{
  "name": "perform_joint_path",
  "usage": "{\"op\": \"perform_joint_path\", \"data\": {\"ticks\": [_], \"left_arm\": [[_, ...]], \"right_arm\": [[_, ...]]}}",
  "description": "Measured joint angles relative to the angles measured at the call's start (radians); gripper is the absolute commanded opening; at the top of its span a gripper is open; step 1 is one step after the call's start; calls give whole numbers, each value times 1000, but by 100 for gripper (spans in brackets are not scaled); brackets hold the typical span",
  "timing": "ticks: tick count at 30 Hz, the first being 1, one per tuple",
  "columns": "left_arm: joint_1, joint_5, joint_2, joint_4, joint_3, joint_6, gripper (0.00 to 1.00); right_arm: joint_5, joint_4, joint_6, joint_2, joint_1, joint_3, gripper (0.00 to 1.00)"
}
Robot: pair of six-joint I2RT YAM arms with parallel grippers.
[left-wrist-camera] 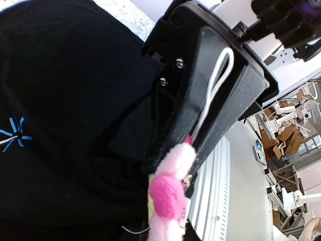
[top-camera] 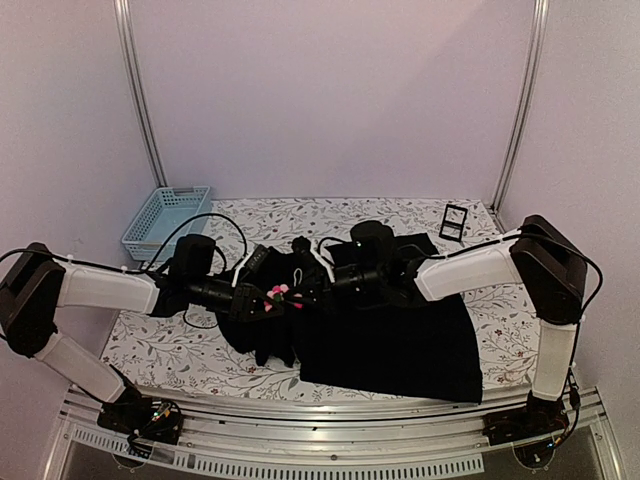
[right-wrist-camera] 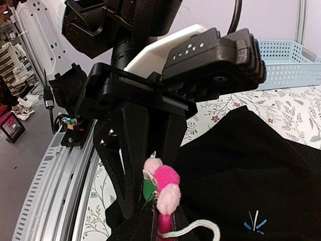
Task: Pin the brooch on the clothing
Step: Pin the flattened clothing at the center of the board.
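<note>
A black soft-fabric shirt (top-camera: 400, 340) lies over the middle of the floral-patterned table (top-camera: 300, 215) and spreads toward 5 o'clock. Near the table's centre, the small flower-shaped brooch with pink plush petals (top-camera: 277, 294) sits just above the shirt's bunched left part. The left gripper (top-camera: 262, 298) reaches in from 9 o'clock, its fingers pressed together on the brooch. The right gripper (top-camera: 312, 288) comes in from 3 o'clock, just beside the brooch. Its fingers are closed, and the left wrist view shows one end of the brooch pinched between them. A light-blue star emblem (left-wrist-camera: 15, 133) shows on the fabric. A light-blue plastic basket (top-camera: 165, 222) stands at 10 o'clock and a small black stand (top-camera: 453, 221) at 2 o'clock.
</note>
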Motion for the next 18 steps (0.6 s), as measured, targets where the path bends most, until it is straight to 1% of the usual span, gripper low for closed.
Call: {"op": "perform_joint_path", "data": {"ticks": [7, 10, 16, 18], "left_arm": [[1, 0, 3, -1, 2, 8, 7], [1, 0, 10, 0, 4, 8, 14], [2, 0, 15, 0, 6, 7, 15], [2, 0, 17, 0, 7, 7, 17]], "right_arm": [[0, -13, -23, 0, 0, 6, 0], [4, -19, -27, 0, 0, 6, 0], [8, -28, -35, 0, 1, 8, 0], [8, -35, -38, 0, 1, 12, 0]]}}
